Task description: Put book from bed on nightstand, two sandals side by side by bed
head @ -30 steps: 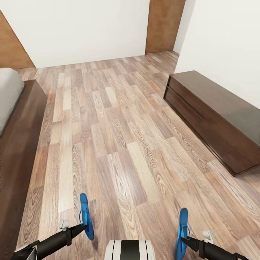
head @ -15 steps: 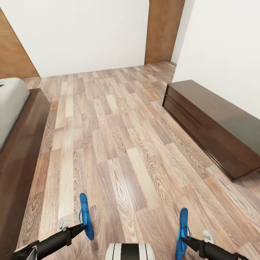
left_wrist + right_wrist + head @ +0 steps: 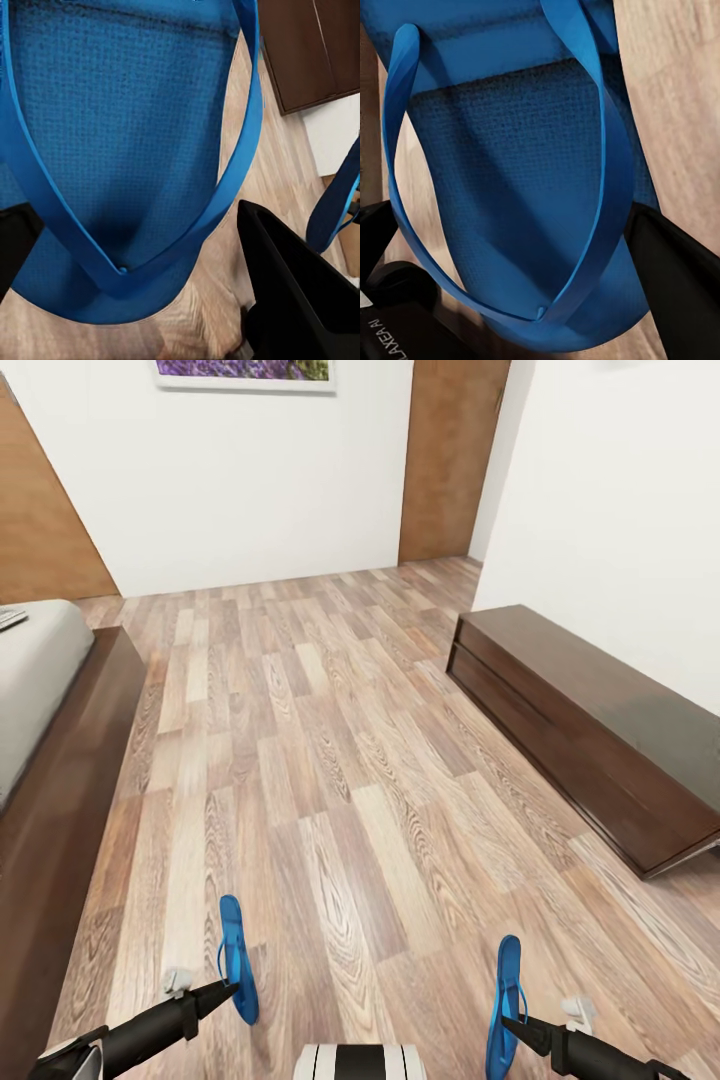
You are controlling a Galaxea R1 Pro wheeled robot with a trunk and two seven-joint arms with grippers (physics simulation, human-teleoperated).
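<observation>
View has tilted up since before; left claw [image 3: 232, 986] clenched on one sandal [image 3: 234, 956]; right claw [image 3: 508, 1021] grips the other sandal [image 3: 503, 1000].

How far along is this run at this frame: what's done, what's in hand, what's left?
Nothing looks finished. In hand: the left gripper holds one sandal, the right gripper the other sandal, both off the floor. Left: set them side by side by the bed; the book job is not visibly done.

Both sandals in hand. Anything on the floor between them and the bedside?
Nothing visible. The left end effector holds one sandal, the right end effector the other sandal; bare floor runs to the bed frame.
</observation>
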